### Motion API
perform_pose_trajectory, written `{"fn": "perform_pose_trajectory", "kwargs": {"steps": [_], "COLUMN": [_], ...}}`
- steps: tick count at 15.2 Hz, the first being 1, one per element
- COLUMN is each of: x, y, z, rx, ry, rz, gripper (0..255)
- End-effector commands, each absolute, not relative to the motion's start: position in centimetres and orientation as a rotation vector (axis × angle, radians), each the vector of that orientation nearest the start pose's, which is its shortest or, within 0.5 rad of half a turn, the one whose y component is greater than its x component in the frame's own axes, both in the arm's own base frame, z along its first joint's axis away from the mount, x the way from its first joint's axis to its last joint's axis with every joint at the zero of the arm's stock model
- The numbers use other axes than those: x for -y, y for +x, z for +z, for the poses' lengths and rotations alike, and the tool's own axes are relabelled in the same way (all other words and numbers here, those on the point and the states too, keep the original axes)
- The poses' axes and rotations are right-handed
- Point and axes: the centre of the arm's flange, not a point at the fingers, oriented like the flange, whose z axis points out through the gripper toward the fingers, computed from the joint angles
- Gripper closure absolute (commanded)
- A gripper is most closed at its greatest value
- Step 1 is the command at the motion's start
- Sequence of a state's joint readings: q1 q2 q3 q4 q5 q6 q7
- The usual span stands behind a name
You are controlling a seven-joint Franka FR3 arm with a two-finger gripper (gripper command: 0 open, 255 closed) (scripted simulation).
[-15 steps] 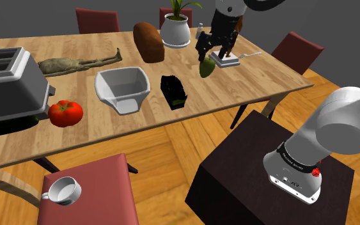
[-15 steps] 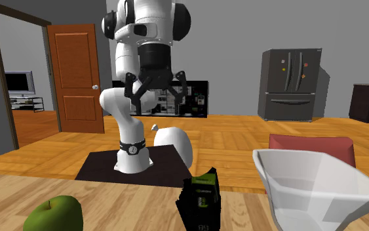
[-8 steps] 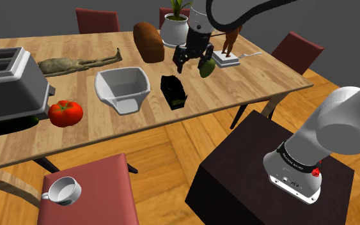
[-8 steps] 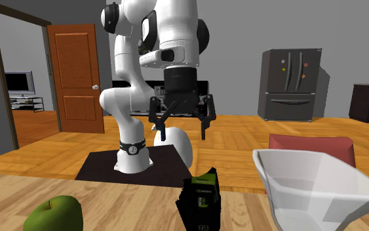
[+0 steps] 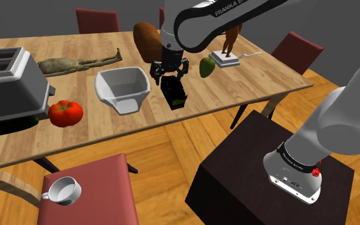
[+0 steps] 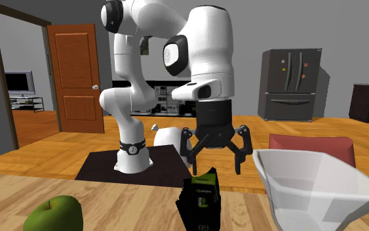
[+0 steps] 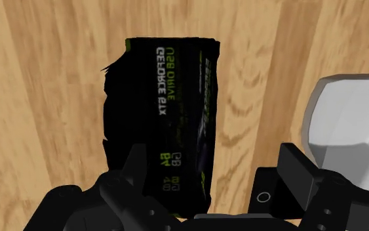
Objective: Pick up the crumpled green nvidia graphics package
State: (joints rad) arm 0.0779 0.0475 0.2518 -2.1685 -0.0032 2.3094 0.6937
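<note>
– Two quick ones: where's the crumpled black box with green GeForce GTX lettering [image 5: 173, 91] sitting, and what's the black two-finger hand [image 5: 167, 69] up to?

– It's on the light wooden tabletop [image 5: 261, 77], about halfway along and closer to the long edge facing the stand than to the far one. It sits between a white angular bowl [image 5: 122, 86] and a green apple [image 6: 53, 214]. The bowl is just beside it, not touching. The hand's hovering right above the box's upper end, fingers spread wide with nothing pinched. In the wrist view one finger [image 7: 135, 167] overlaps the box and the other's over bare wood, so it looks off-centre. From the second exterior view I can't see any contact.
</note>
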Motion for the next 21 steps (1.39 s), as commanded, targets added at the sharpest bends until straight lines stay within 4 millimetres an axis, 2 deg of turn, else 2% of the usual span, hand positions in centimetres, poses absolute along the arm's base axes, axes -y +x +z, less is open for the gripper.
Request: {"fn": "perform_pose_trajectory", "kwargs": {"steps": [1, 7, 9, 10, 19, 21], "x": [-18.1, -18.1, -18.1, -18.1, -18.1, -18.1], "y": [52.6, 52.6, 52.6, 52.7, 52.6, 52.6], "z": [37.2, 33.7, 33.7, 33.7, 33.7, 34.8], "rx": [-0.563, -0.563, -0.563, -0.564, -0.563, -0.563], "ry": [-3.030, -3.030, -3.030, -3.030, -3.030, -3.030], "rz": [-0.119, -0.119, -0.119, -0.119, -0.119, -0.119], "gripper": [0, 0, 0, 255, 255, 255]}}
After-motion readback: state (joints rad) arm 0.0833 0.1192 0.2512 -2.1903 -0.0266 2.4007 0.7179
